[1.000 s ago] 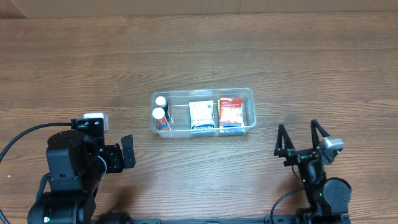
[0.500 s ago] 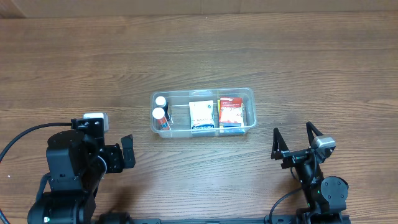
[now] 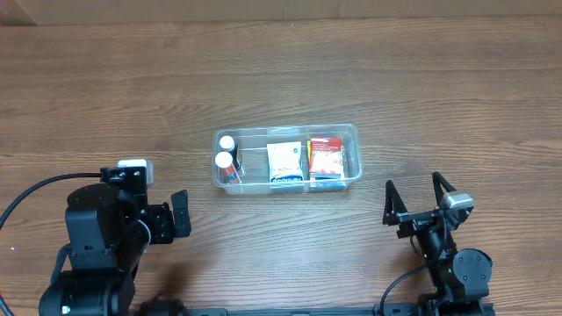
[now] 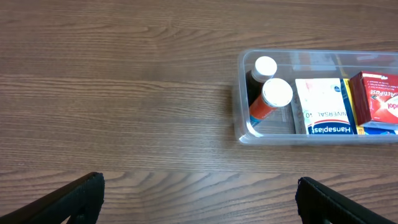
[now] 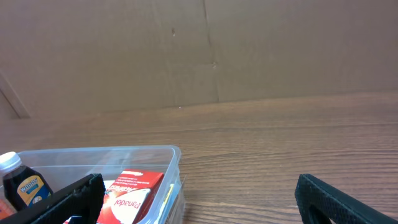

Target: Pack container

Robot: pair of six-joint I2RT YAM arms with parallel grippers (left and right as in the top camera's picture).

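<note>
The container (image 3: 285, 129) sits on the table (image 3: 281, 61), ahead of both pairs of fingers and well apart from each. It lies forward and to the right of the left fingers (image 3: 180, 215), and forward and to the left of the right fingers (image 3: 389, 202). In the left wrist view the left fingers (image 4: 68, 199) are spread wide, one at each lower corner, with table wood showing in the gap. A stretch of table (image 4: 124, 124) lies between them and the container's near wall (image 4: 311, 138). At the end of the container nearest these fingers stand two white-capped bottles: an orange-labelled bottle (image 4: 275, 94) in front and a dark bottle (image 4: 264, 66) just behind it, close together. Beyond the bottles, further right, a white box (image 4: 323, 106) lies flat, and a red box (image 4: 379, 102) sits past that at the far end. In the right wrist view the right fingers (image 5: 68, 199) are also spread wide, and the gap between them is partly filled by the container's corner (image 5: 168, 151). The red box (image 5: 134, 190) shows through the clear wall, and the dark bottle (image 5: 18, 180) stands at the far left. Behind the table rises a brown cardboard wall (image 5: 186, 50). A black cable (image 3: 35, 189) loops to the left of the left arm.
</note>
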